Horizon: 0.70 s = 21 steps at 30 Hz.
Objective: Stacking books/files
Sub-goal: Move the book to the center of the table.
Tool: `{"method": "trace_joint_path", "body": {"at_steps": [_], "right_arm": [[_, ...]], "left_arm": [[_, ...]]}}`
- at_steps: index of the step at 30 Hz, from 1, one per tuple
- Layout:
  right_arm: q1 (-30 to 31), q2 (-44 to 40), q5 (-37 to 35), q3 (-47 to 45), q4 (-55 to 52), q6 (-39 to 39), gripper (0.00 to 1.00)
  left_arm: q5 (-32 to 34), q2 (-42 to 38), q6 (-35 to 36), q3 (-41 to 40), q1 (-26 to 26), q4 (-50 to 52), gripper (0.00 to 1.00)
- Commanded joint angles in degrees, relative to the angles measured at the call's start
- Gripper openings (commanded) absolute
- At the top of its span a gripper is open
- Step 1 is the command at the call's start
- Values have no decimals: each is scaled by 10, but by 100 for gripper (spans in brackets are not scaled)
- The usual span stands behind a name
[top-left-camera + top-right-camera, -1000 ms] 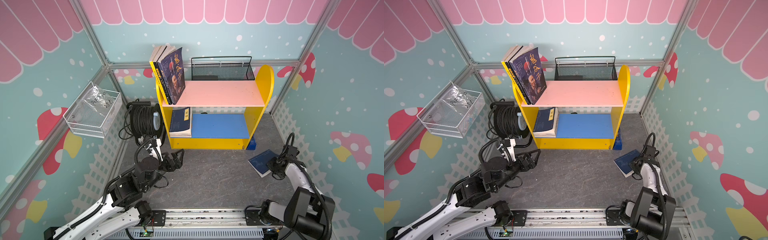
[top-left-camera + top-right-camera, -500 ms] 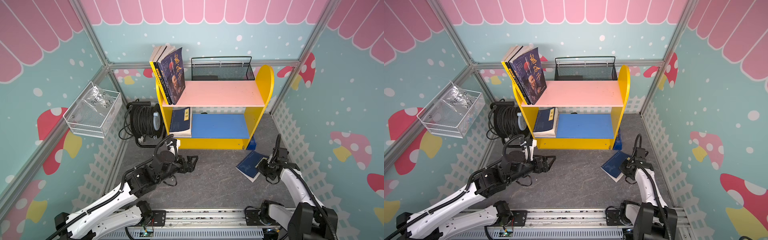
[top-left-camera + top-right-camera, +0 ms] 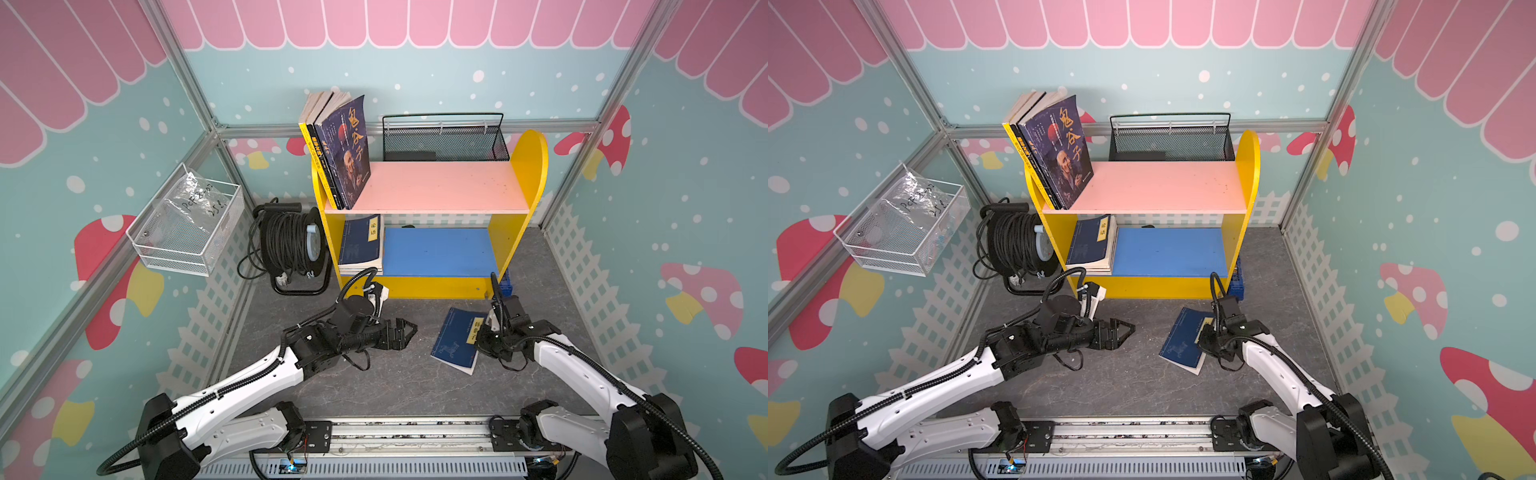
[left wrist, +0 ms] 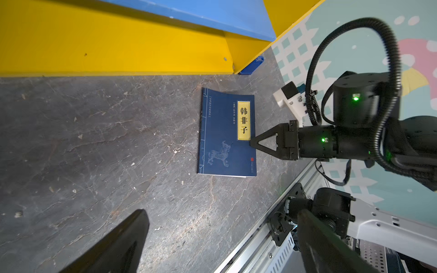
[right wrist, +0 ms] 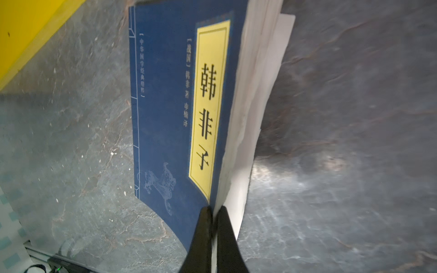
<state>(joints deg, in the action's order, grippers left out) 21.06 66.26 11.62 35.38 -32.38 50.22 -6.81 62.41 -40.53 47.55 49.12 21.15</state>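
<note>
Where the right gripper (image 5: pixel 214 209) bites: its jaws are closed on the fore-edge of the navy book (image 5: pixel 165 106), about midway along, just below the title label. A few pale leaves splay outside the pinch.
Navy book: it lies on the grey floor (image 3: pixel 374 386) in front of the shelf, cover up, with its yellow title label towards the pinching arm. The gripped edge looks slightly raised and the spine side is down.
Left gripper (image 3: pixel 409 330): spread wide and empty, aimed at the book's spine side but apart from it.
Bookshelf (image 3: pixel 519 232): just beyond both arms. A flat pile of navy books (image 3: pixel 359 245) sits on the blue lower board, on the left arm's side.
Top board: thicker books (image 3: pixel 345 153) stand upright against the end panel.
Risk, grip: a mid-edge pinch on a limp paperback may let it sag, fan open or slide out when lifted.
Risk, leaves: the stray leaves could crease or tear.
Risk, placing: a drooping edge might catch the yellow front lip or shove the pile askew.
Risk, arms: the grippers face each other closely, so a hasty left approach could knock the book loose.
</note>
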Motion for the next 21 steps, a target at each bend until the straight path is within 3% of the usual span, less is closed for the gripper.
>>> {"method": "trace_joint_path", "body": {"at_steps": [1,7,13,21], "right_arm": [[50,48,-6,4,56,48,0],[100,119,-7,8,144,52,0],[103,168,25,15,206,-8,0],[103,222,14,33,196,-54,0]], "left_arm": [[-6,33,-21,-15,-4,-9,99],[7,98,-29,-23,-4,-19,99],[-12,165,-55,-43,-4,-73,99],[-16,279,-45,-4,-8,-103,99]]}}
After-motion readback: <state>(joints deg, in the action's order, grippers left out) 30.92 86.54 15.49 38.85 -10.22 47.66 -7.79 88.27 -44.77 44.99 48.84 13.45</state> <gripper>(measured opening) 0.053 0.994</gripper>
